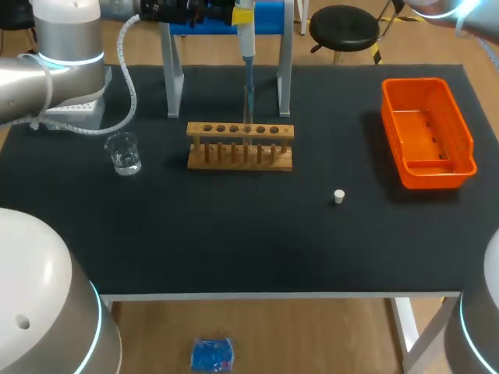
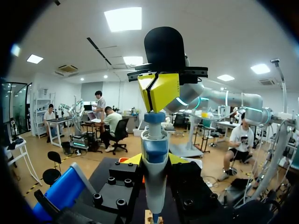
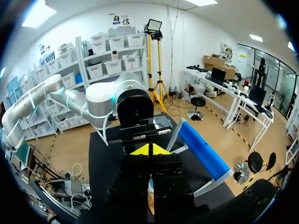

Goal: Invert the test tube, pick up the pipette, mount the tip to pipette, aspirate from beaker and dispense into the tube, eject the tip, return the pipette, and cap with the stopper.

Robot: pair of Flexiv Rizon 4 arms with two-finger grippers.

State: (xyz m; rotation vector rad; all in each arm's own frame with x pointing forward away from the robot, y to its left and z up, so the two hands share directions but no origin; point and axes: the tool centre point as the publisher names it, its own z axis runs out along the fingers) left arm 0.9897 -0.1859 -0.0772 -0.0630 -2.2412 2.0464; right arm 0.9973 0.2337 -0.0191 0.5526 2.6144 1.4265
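My left claw (image 1: 243,13) grips the pipette (image 1: 247,54) top centre, above the wooden rack (image 1: 240,146); my right claw (image 3: 149,150) is pinched closed. Beaker (image 1: 124,153) left, orange bin (image 1: 427,132) right, stopper (image 1: 339,196) on the black surface (image 1: 234,234).

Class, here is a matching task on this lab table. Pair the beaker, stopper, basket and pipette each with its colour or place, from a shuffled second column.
Column one:
1. beaker
2. stopper
3. basket
4. pipette

Column two:
A. orange, to the right of the wooden rack
B. small and white, between rack and basket
C. upright, directly over the rack
D. clear glass, to the left of the rack

Pairs: 1-D, 2-B, 3-A, 4-C.
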